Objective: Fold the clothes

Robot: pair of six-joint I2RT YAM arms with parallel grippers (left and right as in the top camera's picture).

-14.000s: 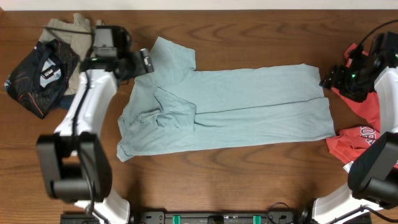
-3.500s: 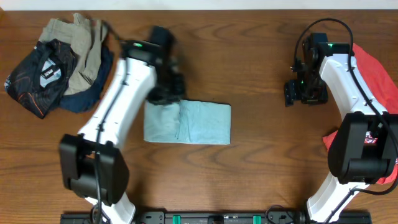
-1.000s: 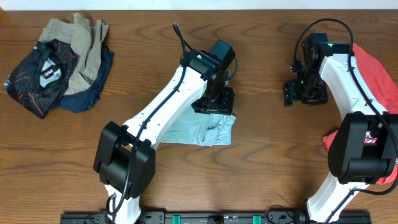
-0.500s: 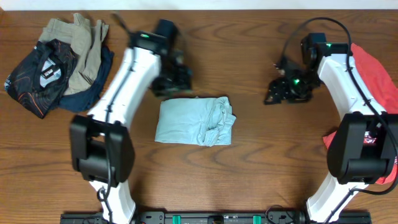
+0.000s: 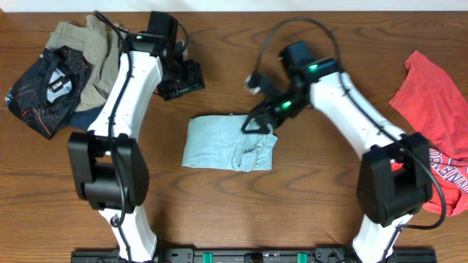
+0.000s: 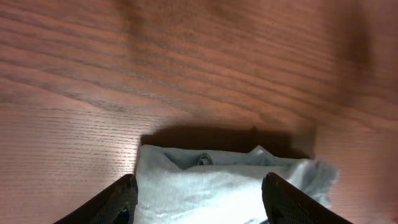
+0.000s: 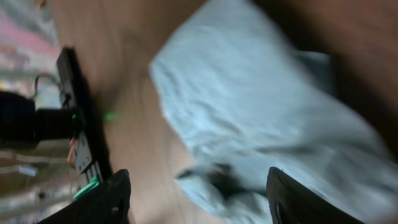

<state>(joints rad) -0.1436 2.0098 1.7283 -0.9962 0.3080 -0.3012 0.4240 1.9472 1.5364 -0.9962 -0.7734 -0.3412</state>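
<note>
Pale blue-grey T-shirt [image 5: 219, 142] lay folded mid-table (right end rumpled). Right gripper [image 5: 254, 124] was spread wide, empty, at its 1 o'clock corner. Left gripper [image 5: 189, 79] was wide, empty, at 11 o'clock, apart. Red T-shirt [image 5: 431, 102] lay at 3 o'clock.

The pale blue T-shirt [image 5: 219, 142] is now a small folded bundle. The left gripper [image 5: 184, 80] is now away from it, and the right gripper [image 5: 254, 126] now reaches its crumpled end.
</note>
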